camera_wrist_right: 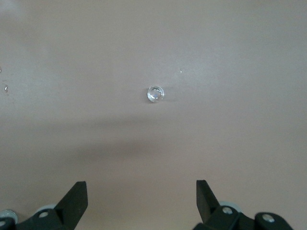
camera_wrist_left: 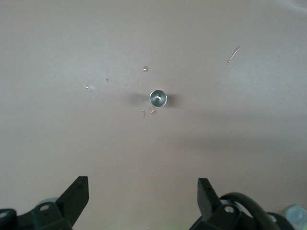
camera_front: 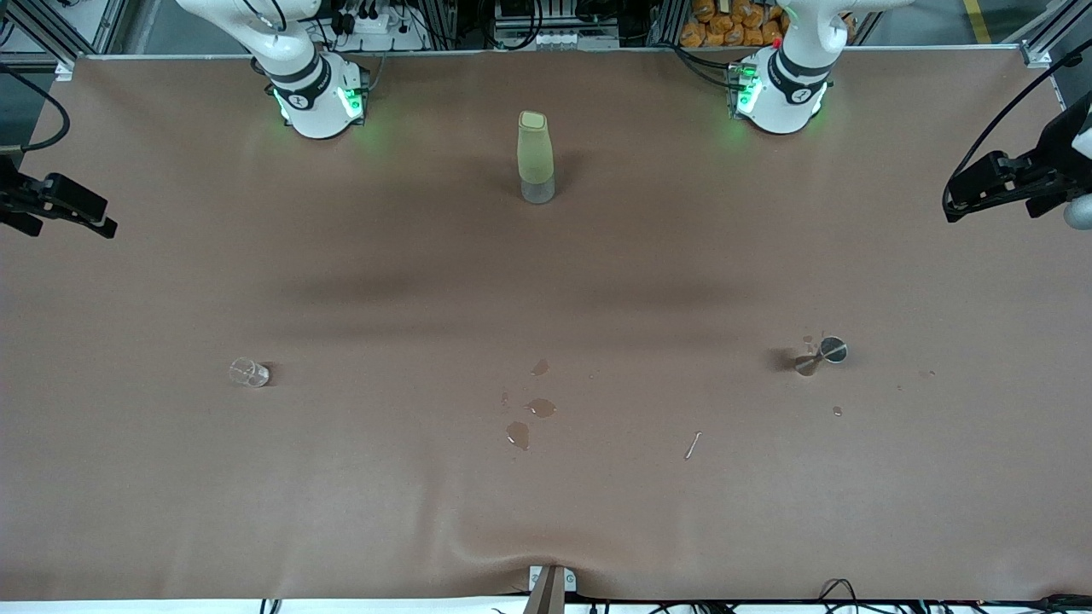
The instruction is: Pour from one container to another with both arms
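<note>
A small clear glass point(camera_front: 249, 373) point(camera_wrist_right: 155, 94) stands toward the right arm's end of the table. A metal jigger point(camera_front: 821, 356) point(camera_wrist_left: 158, 97) stands toward the left arm's end, with drops of liquid around it. A tall yellow-green container point(camera_front: 536, 158) with a clear base stands between the two arm bases, farther from the front camera than the glass and the jigger. My right gripper point(camera_wrist_right: 141, 188) point(camera_front: 107, 220) hangs high over the table near the glass, open and empty. My left gripper point(camera_wrist_left: 143, 184) point(camera_front: 951, 200) hangs high near the jigger, open and empty.
Small puddles of liquid point(camera_front: 529, 418) lie mid-table, nearer the front camera than the tall container. A thin short streak of liquid lies between the puddles and the jigger. The brown table cover point(camera_front: 546, 529) is wrinkled near its front edge.
</note>
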Robot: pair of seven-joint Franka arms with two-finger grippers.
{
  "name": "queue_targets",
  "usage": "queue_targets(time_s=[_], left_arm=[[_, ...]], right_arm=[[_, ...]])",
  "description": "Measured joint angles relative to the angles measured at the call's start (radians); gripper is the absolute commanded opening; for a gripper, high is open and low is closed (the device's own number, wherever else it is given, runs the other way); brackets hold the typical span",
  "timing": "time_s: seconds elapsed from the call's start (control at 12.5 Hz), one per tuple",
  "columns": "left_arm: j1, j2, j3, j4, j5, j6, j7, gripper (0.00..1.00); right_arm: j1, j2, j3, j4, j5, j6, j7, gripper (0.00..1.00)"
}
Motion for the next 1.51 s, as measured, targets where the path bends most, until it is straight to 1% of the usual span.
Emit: queue_targets(time_s=[0.4,0.56,0.72,0.88,1.04,1.2,1.28,1.51], left_arm=[[0.000,0.000,0.002,0.001,0.000,-0.011,0.002,1.00],[0.010,0.004,0.006,0.000,-0.020,-0.014,0.082,1.00],[0.050,0.024,0.007,-0.009,-0.046,-0.017,0.198,1.00],[0.093,0.056,0.010,-0.018,-0.086,-0.015,0.247,1.00],[0.127,0.082,0.010,-0.043,-0.117,0.029,0.291,1.00],[0.170,0.093,0.011,-0.108,-0.182,0.117,0.392,1.00],[0.197,0.100,0.011,-0.144,-0.234,0.154,0.442,1.00],[0.281,0.157,0.013,-0.214,-0.396,0.213,0.622,1.00]], right_arm=[[0.004,0.000,0.002,0.000,0.000,0.000,0.000,1.00],[0.004,0.000,0.003,0.000,0.000,0.000,0.000,1.00],[0.004,0.000,0.002,0.000,0.000,0.000,0.001,1.00],[0.004,0.002,0.003,0.000,0.000,0.000,0.001,1.00],[0.008,0.022,0.005,0.000,0.001,0.002,0.001,1.00],[0.037,0.060,0.006,0.012,0.002,0.011,0.001,1.00],[0.062,0.081,0.006,0.021,0.002,0.012,0.002,1.00],[0.114,0.123,0.007,0.037,0.001,0.018,0.004,1.00]])
